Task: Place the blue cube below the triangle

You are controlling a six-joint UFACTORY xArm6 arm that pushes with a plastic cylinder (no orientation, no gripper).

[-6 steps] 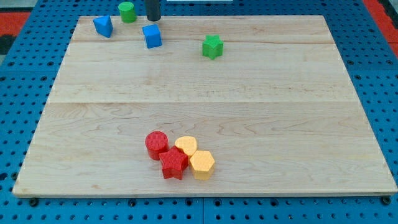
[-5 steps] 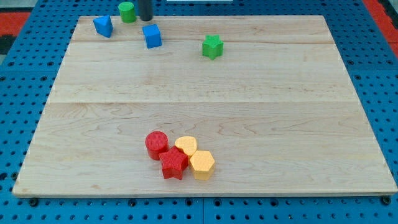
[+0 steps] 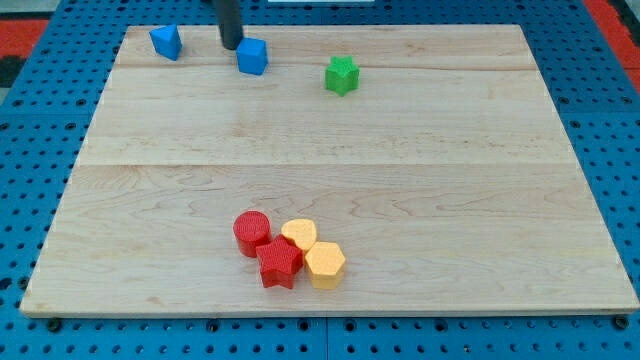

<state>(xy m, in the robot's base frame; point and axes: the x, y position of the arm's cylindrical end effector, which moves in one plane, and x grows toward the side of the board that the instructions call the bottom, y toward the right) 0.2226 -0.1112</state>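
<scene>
Dark rod, no jaws to open or close, holding nothing: my tip (image 3: 232,46) now sits just left of the blue cube (image 3: 252,56), having swung round from above it. The cube has shifted slightly right. The green cylinder seen earlier is now out of sight. The blue triangle (image 3: 166,41) lies well left, so the cube is beside it, not below. Wooden board (image 3: 400,200) has no containers.

blue cube (image 3: 252,56) beside my tip (image 3: 231,45) — (touching)
</scene>
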